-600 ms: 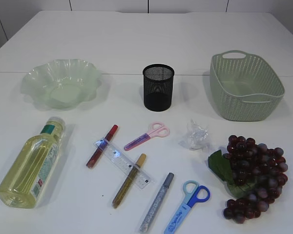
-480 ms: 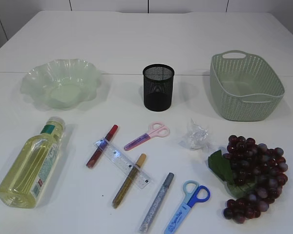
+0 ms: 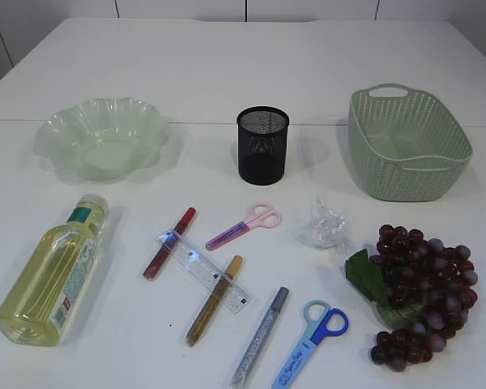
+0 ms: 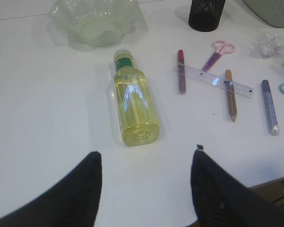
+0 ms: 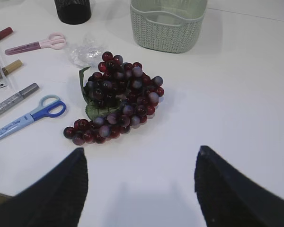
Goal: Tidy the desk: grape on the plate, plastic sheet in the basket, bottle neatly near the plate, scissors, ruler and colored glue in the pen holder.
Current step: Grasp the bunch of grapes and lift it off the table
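Both grippers [image 4: 146,184] [image 5: 139,184] are spread, empty. Risk: grapes [image 5: 116,101] at 4 o'clock may shed or roll if pinched loosely.

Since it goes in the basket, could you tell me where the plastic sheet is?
In the exterior view, the plastic sheet lies right of centre, between the pink scissors and the grapes.

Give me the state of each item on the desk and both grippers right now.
Bottle: lying on its side, capped.
Plate: empty.
Pen holder: upright, empty.
Basket: upright, empty.
Grapes: on the desk.
Plastic sheet: crumpled, beside the grapes.
Ruler: flat, lying across two glue pens.
Left gripper: open, empty.
Right gripper: open, empty.
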Controlling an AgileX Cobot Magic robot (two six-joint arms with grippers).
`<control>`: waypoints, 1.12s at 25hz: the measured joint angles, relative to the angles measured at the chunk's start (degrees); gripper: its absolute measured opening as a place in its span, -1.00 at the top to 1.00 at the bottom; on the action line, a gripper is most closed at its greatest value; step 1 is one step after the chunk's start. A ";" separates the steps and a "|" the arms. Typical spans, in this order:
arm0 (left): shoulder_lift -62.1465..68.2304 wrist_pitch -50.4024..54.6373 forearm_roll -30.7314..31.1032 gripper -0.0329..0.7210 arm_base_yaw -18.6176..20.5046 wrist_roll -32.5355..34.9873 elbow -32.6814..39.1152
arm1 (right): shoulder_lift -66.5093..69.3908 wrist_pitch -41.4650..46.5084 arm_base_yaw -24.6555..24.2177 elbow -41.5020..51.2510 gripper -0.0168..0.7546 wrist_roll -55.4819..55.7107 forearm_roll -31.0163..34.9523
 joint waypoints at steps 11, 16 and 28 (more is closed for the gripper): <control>0.00 0.00 -0.20 -0.24 0.00 0.00 0.00 | 0.00 0.00 0.00 0.00 -0.46 0.00 0.00; 0.00 0.00 -0.48 -0.24 0.00 0.00 0.00 | 0.00 0.00 0.00 0.00 -0.46 0.00 0.00; 0.00 -0.10 -0.52 -0.24 0.00 0.00 0.00 | 17.57 -0.12 0.00 -2.58 -0.46 3.71 0.22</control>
